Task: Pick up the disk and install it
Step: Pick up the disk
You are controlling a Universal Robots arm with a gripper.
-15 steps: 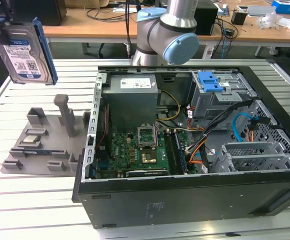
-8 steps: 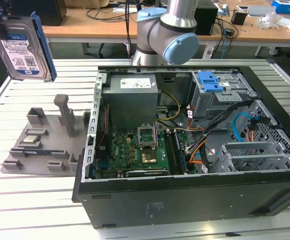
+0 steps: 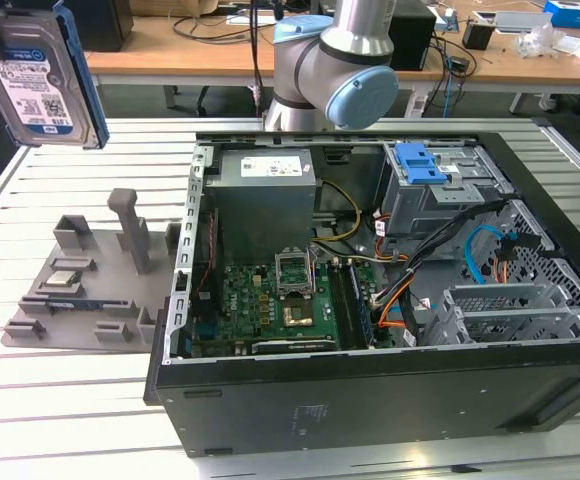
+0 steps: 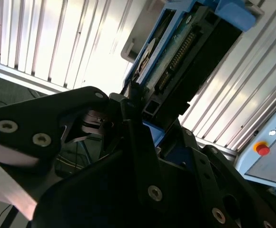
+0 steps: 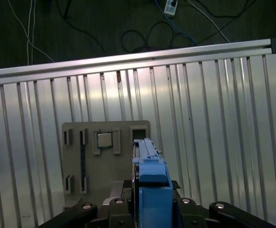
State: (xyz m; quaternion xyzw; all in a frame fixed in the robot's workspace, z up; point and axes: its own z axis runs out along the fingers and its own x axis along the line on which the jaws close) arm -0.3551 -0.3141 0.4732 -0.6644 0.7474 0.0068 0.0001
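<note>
The disk [image 3: 40,75] hangs high in the air at the exterior view's far left, tilted, with its white-and-blue label facing the camera and a blue rail along its side. It is well above the grey holder plate [image 3: 80,290]. In the first wrist view the disk [image 5: 150,175] is seen edge-on, with its blue rail uppermost. My gripper [image 5: 150,209] is shut on the disk, with black fingers on both sides. In the second wrist view the disk [image 4: 185,52] shows its connector end beyond the gripper [image 4: 138,118].
An open computer case [image 3: 370,400] lies on the slatted metal table [image 3: 70,420], showing its motherboard and cables. A blue-topped grey drive bay [image 3: 420,165] sits at its far right. The holder plate [image 5: 104,161] carries a small silver chip [image 5: 104,139]. The arm's base [image 3: 330,70] stands behind the case.
</note>
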